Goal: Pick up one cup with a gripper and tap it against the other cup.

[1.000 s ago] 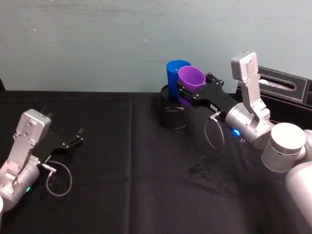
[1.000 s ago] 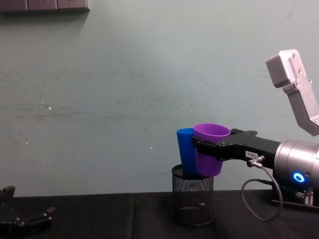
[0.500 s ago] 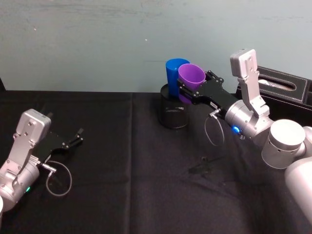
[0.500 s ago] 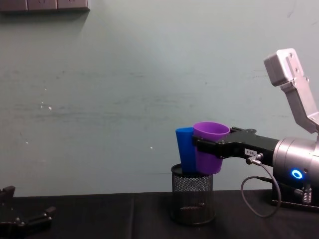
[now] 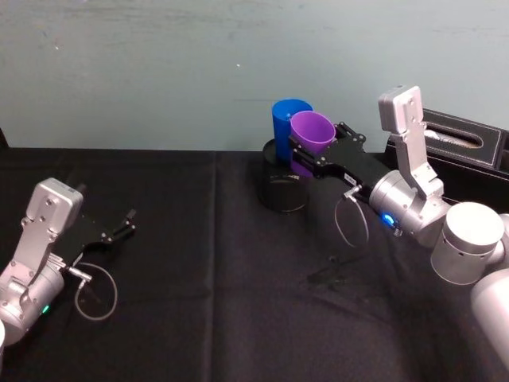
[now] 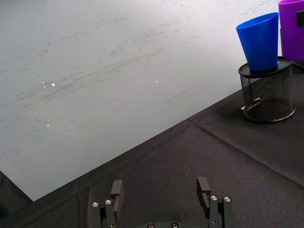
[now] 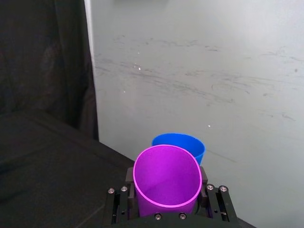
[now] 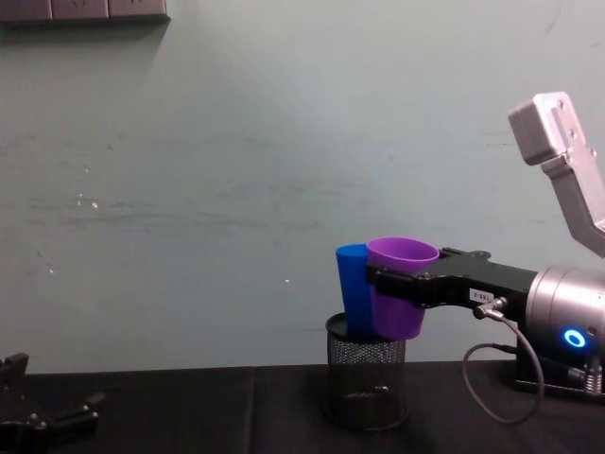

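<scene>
Purple cup (image 5: pixel 312 131): upright and off the table (image 5: pixel 199 263), beside the blue cup near the middle of the table's back edge, with its mouth open upward.
Right gripper (image 5: pixel 314 143): reaches in from the table's right side. Its two flat black jaws are closed on the purple cup's sides below the rim, and it carries the cup's whole weight.
Blue cup (image 5: pixel 285 119): stands on top of the upturned pen holder with its whole height rising above the mesh. It stands upright.
Contact: the purple cup's side is pressed up to the blue cup's side. In the chest view the two overlap, the purple cup (image 8: pixel 402 253) in front of the blue cup (image 8: pixel 352 284). They look to be touching, though a hairline gap cannot be ruled out.
Pen holder (image 5: pixel 282 191): a black wire mesh holder sitting on the black cloth at the back of the table, directly under the blue cup.
Left gripper (image 6: pixel 160 187): low near the table's left edge, well apart from the cups. Its jaws are spread wide with nothing between them.
</scene>
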Controlling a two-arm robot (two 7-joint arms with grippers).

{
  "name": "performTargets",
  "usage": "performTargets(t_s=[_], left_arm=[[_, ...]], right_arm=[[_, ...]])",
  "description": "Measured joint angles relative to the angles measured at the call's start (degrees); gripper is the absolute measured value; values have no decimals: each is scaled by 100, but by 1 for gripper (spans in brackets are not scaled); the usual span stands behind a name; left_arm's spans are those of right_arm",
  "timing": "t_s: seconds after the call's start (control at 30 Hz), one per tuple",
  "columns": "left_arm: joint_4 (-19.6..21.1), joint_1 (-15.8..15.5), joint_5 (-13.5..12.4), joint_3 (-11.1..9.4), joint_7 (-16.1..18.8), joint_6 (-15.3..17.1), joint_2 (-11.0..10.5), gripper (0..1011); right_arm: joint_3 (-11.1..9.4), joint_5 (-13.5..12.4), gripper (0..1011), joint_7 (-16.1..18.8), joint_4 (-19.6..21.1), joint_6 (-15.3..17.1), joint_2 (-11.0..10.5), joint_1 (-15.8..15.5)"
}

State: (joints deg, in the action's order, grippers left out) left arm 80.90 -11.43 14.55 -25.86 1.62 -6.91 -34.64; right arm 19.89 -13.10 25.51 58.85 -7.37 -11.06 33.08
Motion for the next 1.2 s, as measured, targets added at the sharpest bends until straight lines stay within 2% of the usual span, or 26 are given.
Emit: performTargets(t_s=[0.4, 0.67, 1.2], left_arm=[[0, 0, 0, 0, 0, 0, 0, 1011], [0, 0, 0, 0, 0, 0, 0, 1012], [0, 0, 0, 0, 0, 0, 0, 1011]], right_arm=[[-25, -61, 735, -67, 523, 249, -192, -293], [-36, -143, 735, -109, 964, 527, -354, -530], [-82, -324, 735, -156, 1690, 717, -637, -1048]])
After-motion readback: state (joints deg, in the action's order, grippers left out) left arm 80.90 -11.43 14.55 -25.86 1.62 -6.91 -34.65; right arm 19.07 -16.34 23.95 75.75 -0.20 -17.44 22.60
